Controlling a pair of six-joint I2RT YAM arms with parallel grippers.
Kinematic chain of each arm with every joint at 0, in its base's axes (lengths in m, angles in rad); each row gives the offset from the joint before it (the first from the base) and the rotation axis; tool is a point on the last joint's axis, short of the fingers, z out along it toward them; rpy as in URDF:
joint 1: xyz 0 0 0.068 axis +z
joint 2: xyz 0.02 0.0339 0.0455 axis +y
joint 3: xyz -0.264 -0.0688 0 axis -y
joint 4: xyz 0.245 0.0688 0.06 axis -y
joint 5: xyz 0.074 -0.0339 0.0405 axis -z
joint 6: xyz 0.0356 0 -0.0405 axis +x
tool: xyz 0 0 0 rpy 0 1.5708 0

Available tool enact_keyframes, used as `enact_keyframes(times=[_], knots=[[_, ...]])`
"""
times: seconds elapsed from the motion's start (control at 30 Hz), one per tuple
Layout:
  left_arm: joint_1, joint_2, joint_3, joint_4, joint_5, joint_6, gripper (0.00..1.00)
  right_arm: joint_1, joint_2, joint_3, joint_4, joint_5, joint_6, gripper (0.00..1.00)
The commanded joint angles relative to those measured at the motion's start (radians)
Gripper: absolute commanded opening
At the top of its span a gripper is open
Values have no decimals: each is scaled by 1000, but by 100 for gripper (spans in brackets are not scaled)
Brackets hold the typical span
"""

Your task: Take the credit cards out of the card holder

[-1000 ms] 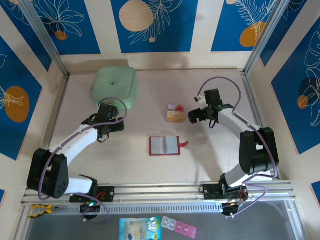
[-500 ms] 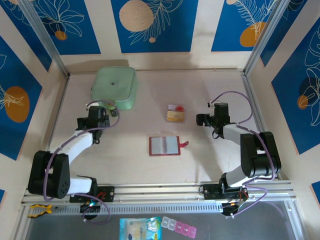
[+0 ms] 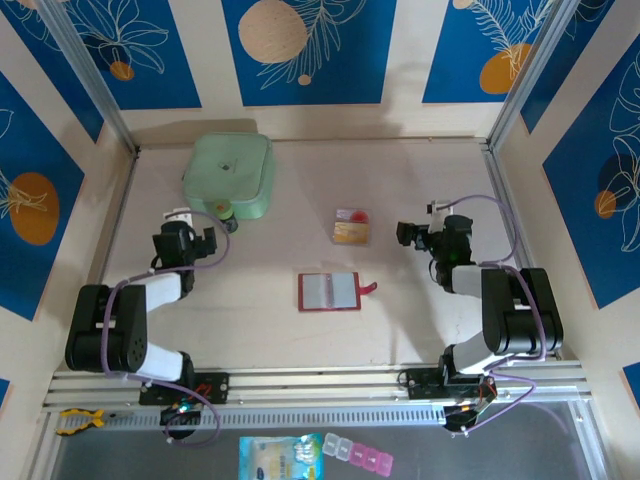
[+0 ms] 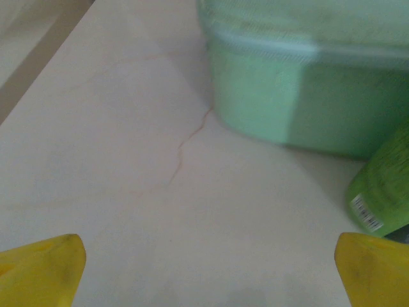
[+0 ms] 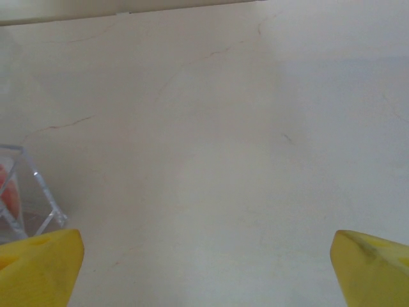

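Note:
The card holder (image 3: 329,291), a red wallet, lies open and flat at the table's middle, its grey pockets facing up and its snap tab pointing right. A clear plastic box stands on the table just behind it, with gold, pale and red contents. My left gripper (image 3: 203,240) (image 4: 208,256) stands open over bare table, far left of the holder. My right gripper (image 3: 408,234) (image 5: 208,256) is open too, a little right of the box, with nothing between its yellow fingertips (image 5: 41,265).
A mint-green case (image 3: 230,175) (image 4: 307,77) stands at the back left, with a green bottle (image 3: 218,212) (image 4: 383,192) against its front. The clear plastic box stands left of the right gripper. Metal rails (image 3: 320,385) line the near edge.
Both arms have folded back toward their bases. The left gripper has moved left, away from the middle, and the right gripper right, away from the box. Both stayed open.

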Motion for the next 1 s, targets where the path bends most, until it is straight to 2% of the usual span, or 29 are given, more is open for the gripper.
enact_keyframes(times=[0.0,0.13,0.27,0.4,0.43,0.5,0.63,0.77,0.97], knots=[[9,34,-32,202,176,16,100,-6,20,-20,115,-46,1,99],[8,29,-45,219,194,21,99,-6,19,-20,111,-43,0,99],[5,44,-59,260,260,49,100,-2,19,-21,113,-38,0,99],[1,140,-153,548,261,47,99,-3,19,-20,114,-41,0,99],[1,112,-148,480,259,50,99,-3,18,-21,113,-40,0,99],[-2,128,-116,450,266,61,99,-3,19,-21,114,-41,0,99],[-59,121,-95,397,123,86,100,-3,19,-20,114,-40,0,99],[-62,122,-102,414,124,90,100,-4,24,-12,106,-41,1,99],[-63,119,-87,380,201,116,100,-13,15,-26,118,-50,7,99]])
